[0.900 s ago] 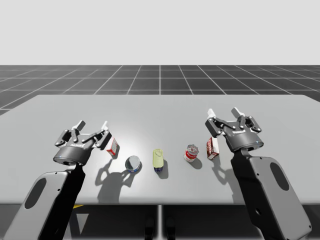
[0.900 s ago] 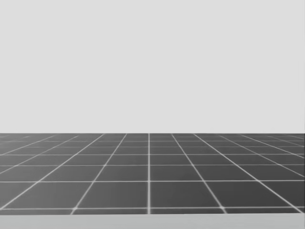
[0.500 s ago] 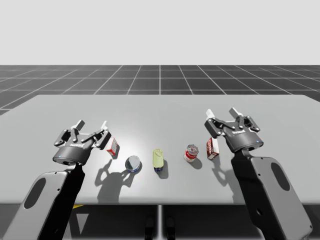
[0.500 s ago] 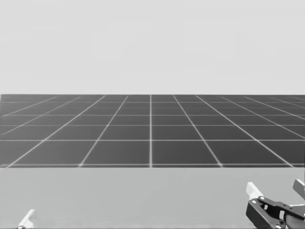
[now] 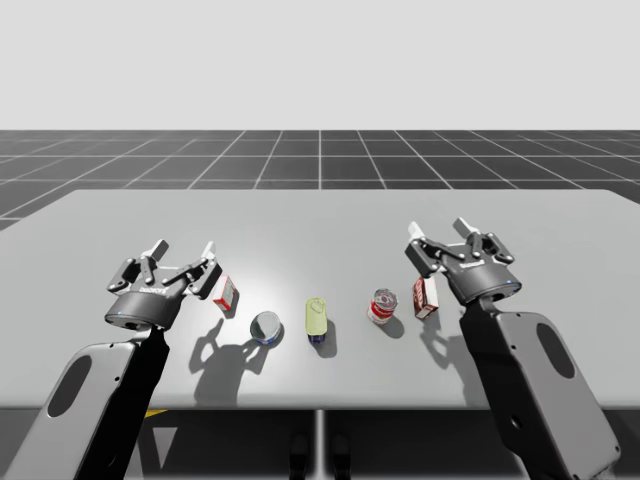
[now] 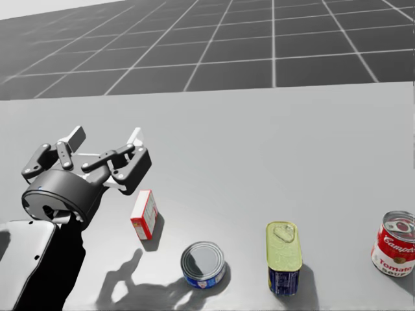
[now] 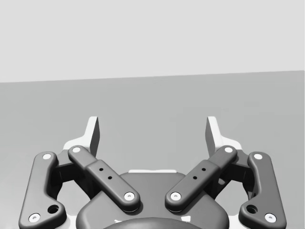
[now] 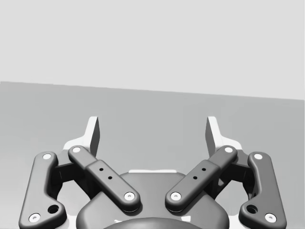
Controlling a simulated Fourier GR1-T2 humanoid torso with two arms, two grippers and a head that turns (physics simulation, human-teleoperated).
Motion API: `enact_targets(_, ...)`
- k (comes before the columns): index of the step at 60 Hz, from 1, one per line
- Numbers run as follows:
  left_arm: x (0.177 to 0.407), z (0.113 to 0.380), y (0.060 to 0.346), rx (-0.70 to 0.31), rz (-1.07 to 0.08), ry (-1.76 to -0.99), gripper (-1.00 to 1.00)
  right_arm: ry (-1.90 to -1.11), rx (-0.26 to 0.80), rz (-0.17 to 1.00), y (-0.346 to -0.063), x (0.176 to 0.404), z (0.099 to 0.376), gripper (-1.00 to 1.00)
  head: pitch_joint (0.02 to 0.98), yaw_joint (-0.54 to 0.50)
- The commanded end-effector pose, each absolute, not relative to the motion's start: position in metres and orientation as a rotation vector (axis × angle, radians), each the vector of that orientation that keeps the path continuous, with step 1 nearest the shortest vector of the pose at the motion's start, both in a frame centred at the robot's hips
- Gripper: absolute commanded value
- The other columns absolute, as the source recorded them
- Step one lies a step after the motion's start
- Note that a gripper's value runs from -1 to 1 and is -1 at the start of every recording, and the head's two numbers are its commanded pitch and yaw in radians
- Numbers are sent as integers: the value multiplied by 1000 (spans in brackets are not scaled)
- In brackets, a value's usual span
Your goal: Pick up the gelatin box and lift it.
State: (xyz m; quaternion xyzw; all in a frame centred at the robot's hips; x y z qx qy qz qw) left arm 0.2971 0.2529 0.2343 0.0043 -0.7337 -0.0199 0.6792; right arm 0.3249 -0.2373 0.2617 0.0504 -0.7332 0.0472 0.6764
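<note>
The red-and-white box (image 5: 226,292) stands on the worktop (image 5: 320,215) at the left end of a row of five things. In the high view it is at about 4 o'clock from my left tool (image 5: 185,250), just beside it. To its 3 o'clock follow a round blue can (image 5: 266,327), a yellow-topped tin (image 5: 316,320), a red-and-white can (image 5: 382,306) and a dark red box (image 5: 425,296). My right tool (image 5: 441,232) is at that last box's 1 o'clock.

The head view brings the left end closer. The red-and-white box (image 6: 144,214) stands upright on a narrow side at 5 o'clock from my left tool (image 6: 106,139), apart from its fingers. The blue can (image 6: 203,264), the tin (image 6: 283,256) and the red-and-white can (image 6: 393,244) stand off to 3 o'clock.

Each wrist view settles the fingers. The left tool (image 7: 152,131) and the right tool (image 8: 152,131) are both spread wide, with bare worktop ahead and nothing between the fingers.
</note>
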Motion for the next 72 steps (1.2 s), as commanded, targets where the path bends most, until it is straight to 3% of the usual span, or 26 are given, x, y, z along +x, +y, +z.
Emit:
enact_targets(1,298,234,254,12,-47,-1644,-1000,-1631,110,121,-234,326,258,-1000,729,311)
enact_targets(12,297,234,255,8,-47,-1644,-1000,-1617,100,140,-228,327,255,-1000,812,401)
enact_targets(26,294,241,252,-31,-43,-1638,-1000,-1613,98,137,-228,327,253,-1000,809,404)
enact_targets(43,256,258,249,-88,-97,-1567,-1000,-1606,98,132,-227,328,253,-1000,811,401)
enact_targets(58,227,242,258,-44,-143,-1495,-1000,-1603,109,131,-226,329,252,-1000,804,400)
enact_targets(72,209,204,257,-85,-156,-1365,-1000,-1602,110,119,-227,328,252,-1000,806,399)
